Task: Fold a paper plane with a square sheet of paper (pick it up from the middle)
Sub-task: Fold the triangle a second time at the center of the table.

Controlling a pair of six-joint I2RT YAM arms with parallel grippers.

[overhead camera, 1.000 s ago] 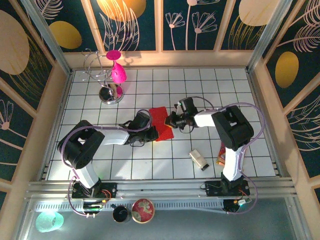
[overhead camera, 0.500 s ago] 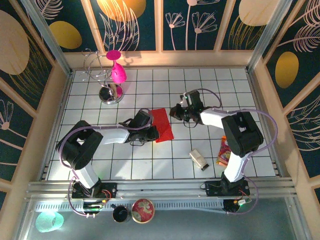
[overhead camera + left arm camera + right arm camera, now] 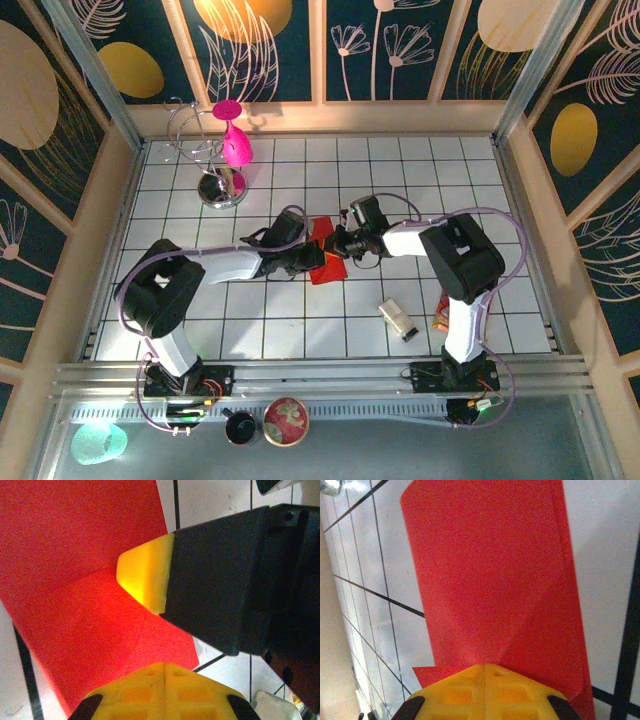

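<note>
Square sheet of paper (image 3: 328, 268) is lying mid-way across the white tiled floor (image 3: 400, 180), between the two arms. It is showing bright matte red with no print. It is partly folded, with diagonal creases meeting at the right gripper (image 3: 338, 245). Its long axis is running far-to-near, the near end leaning right; which end is leading, cannot tell. Left gripper (image 3: 312, 258) and right gripper are both sitting closed, tips on the sheet. Whether either is pinching a layer, cannot tell.
</note>
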